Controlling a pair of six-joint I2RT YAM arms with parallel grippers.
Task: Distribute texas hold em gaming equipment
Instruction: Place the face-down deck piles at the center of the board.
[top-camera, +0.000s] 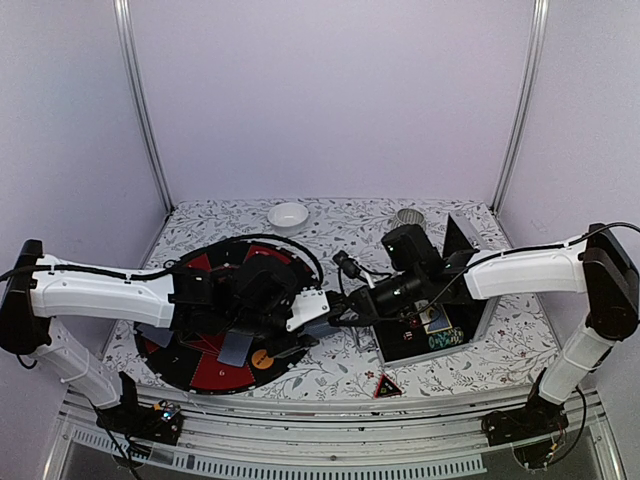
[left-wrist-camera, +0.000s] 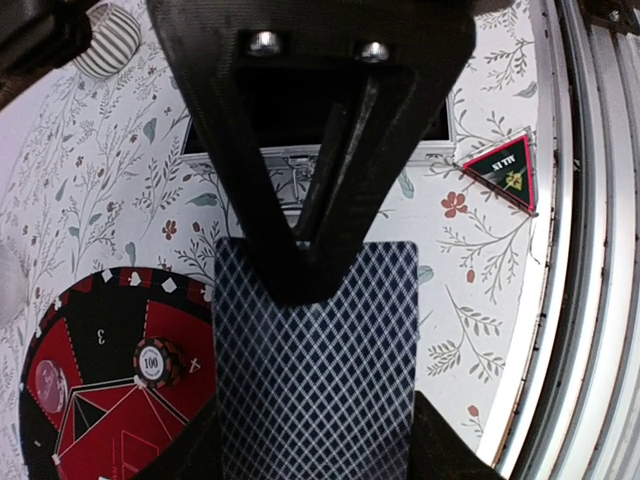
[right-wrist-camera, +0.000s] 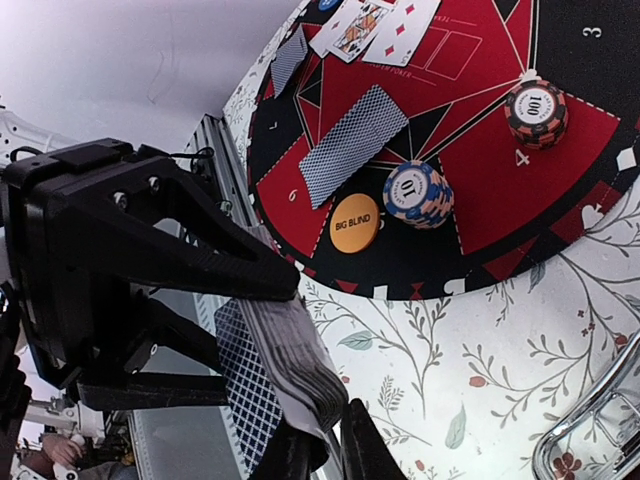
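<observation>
Floral cloth covers the table (top-camera: 350, 215). Above it we see the left gripper (right-wrist-camera: 250, 340) clamped on a deck of cards (left-wrist-camera: 315, 370), patterned backs showing. The right gripper (right-wrist-camera: 325, 450) pinches the deck's upper edge. Just beyond lies the round board (right-wrist-camera: 480, 200), carrying an orange button (right-wrist-camera: 354, 222), striped chips (right-wrist-camera: 418, 193) and a face-down card (right-wrist-camera: 353, 142). The red triangular marker (left-wrist-camera: 500, 172) sits on the cloth near the front edge.

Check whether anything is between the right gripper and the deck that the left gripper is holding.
Nothing visible stands between them. The left gripper holds the deck out, and the right gripper has a finger on either side of the deck's upper edge, with only cards between them.
</observation>
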